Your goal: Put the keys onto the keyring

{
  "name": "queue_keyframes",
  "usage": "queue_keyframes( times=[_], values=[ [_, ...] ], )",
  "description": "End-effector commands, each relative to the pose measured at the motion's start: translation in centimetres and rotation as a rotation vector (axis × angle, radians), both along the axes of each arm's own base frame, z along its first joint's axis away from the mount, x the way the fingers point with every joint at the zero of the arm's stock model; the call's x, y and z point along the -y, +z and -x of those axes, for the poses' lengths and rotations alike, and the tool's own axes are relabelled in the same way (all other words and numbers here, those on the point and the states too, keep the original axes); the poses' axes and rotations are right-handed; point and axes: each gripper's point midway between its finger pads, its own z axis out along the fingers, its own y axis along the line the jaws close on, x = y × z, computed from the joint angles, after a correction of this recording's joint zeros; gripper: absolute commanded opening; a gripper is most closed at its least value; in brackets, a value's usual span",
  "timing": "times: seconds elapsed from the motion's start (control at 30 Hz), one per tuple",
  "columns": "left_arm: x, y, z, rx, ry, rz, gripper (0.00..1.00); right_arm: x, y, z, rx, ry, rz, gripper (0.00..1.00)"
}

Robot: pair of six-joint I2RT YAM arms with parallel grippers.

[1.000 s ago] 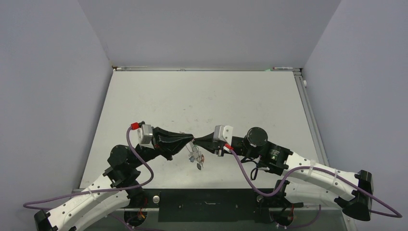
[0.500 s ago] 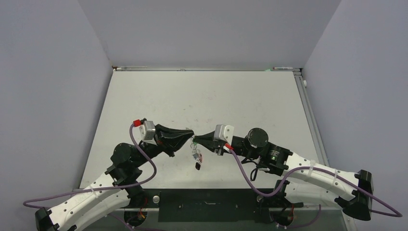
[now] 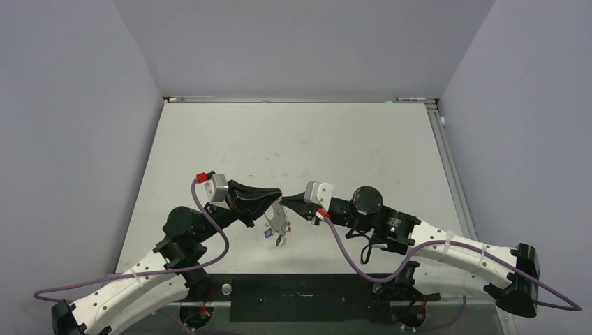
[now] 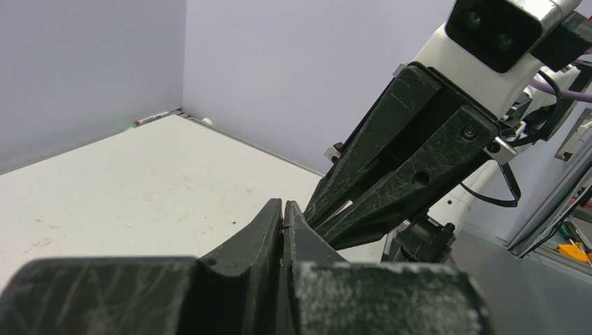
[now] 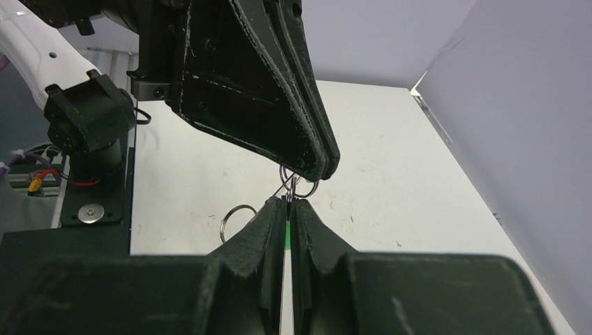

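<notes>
Bundle position is what has altered over the last second. Nearest the arm bases, the keys hang clear of the table, just below the two gripper tips. The cluster now sits further left than it did, and a blue tag has turned outward on its left side.

Just beyond the cluster, the left gripper and the right gripper meet tip to tip over the near middle of the table. Both have their fingers pressed together, as they did throughout.

The right wrist view shows the right gripper pinching thin metal of the keyring. The left gripper nips thin wire of the keyring, and a further split ring dangles to the left. Which wire loop is which cannot be told.

The right arm has advanced slightly leftward, and the left wrist has shifted toward the far side.

Judgement: the arms are reorienting key against ring in order to feed it on. Completed threading is not confirmed.

Beyond the grippers, the far table shows faint scuff marks.
</notes>
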Motion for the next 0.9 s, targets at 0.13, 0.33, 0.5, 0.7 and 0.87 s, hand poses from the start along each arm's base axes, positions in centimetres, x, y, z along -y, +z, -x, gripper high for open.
queue_keyframes(
  times=[0.13,0.33,0.5,0.7,0.87],
  values=[
    [-0.1,1.5,1.0,0.034,-0.034,0.016,0.0,0.1,2.3,-0.3,0.045,-0.023,-0.021,0.05],
    [0.1,1.0,1.2,0.016,-0.054,0.002,0.0,0.1,2.8,-0.4,0.056,-0.023,-0.015,0.05],
    [0.3,0.9,1.5,0.003,-0.076,-0.022,0.0,0.2,3.2,-0.4,0.07,-0.025,0.0,0.05],
    [0.2,1.0,1.9,-0.003,-0.087,-0.088,0.0,0.3,3.3,-0.3,0.071,-0.016,0.027,0.05],
    [-0.4,1.4,2.2,0.002,-0.078,-0.144,0.05,0.5,3.2,0.1,0.068,0.0,0.047,0.05]
  ],
)
